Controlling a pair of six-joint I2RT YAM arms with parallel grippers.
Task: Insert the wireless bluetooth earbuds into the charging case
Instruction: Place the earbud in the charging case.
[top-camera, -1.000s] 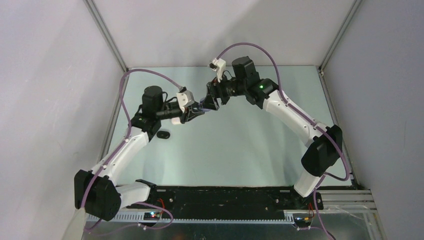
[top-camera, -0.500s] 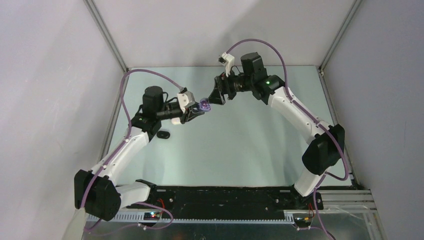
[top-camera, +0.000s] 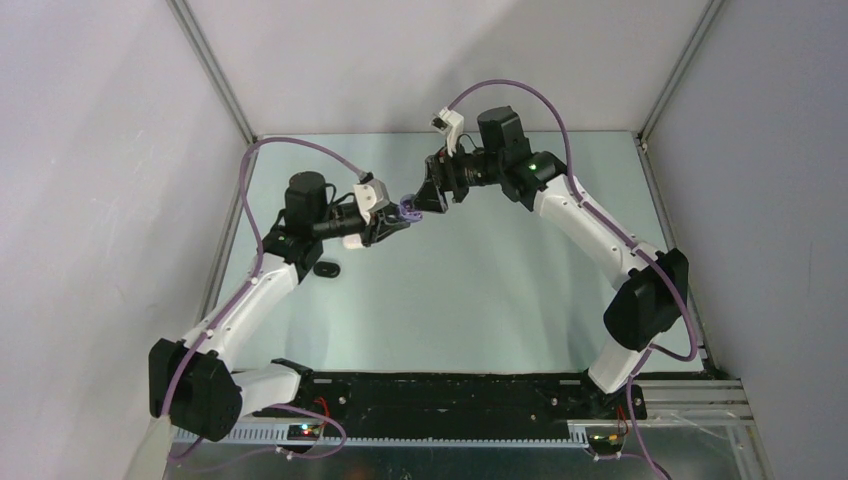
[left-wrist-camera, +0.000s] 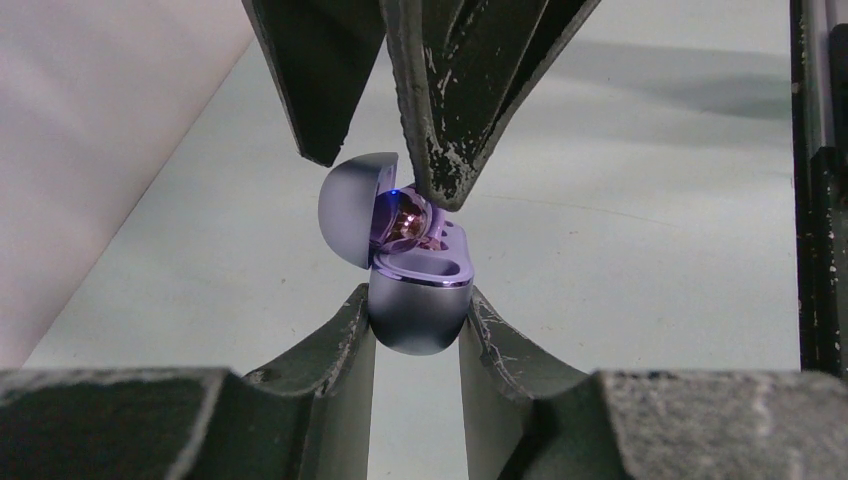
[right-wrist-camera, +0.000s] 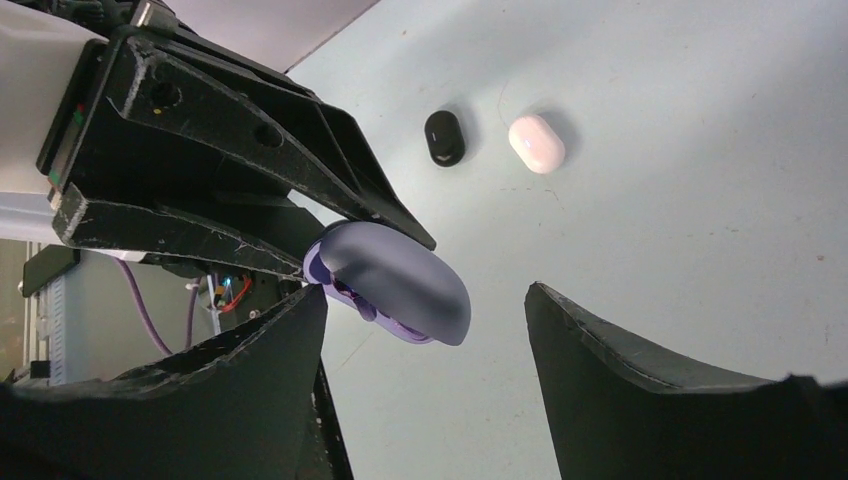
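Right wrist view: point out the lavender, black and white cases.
lavender case (right-wrist-camera: 400, 285), right wrist view, smooth outer shell.
black case (right-wrist-camera: 444, 137), right wrist view, top middle.
white case (right-wrist-camera: 537, 143), right wrist view, top middle.

A pale green bench sits boxed in by 3 plain whitish walls, with 2 slanting metal posts at the back corners. A black strip edges its near side under soft, even light.

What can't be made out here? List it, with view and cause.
- Left wrist: lavender case sockets, partly covered by the right tool's finger; whether both sockets are filled is unclear.
- Right wrist: case interior, behind its own lid.
- Top external: case contents, too small to read.
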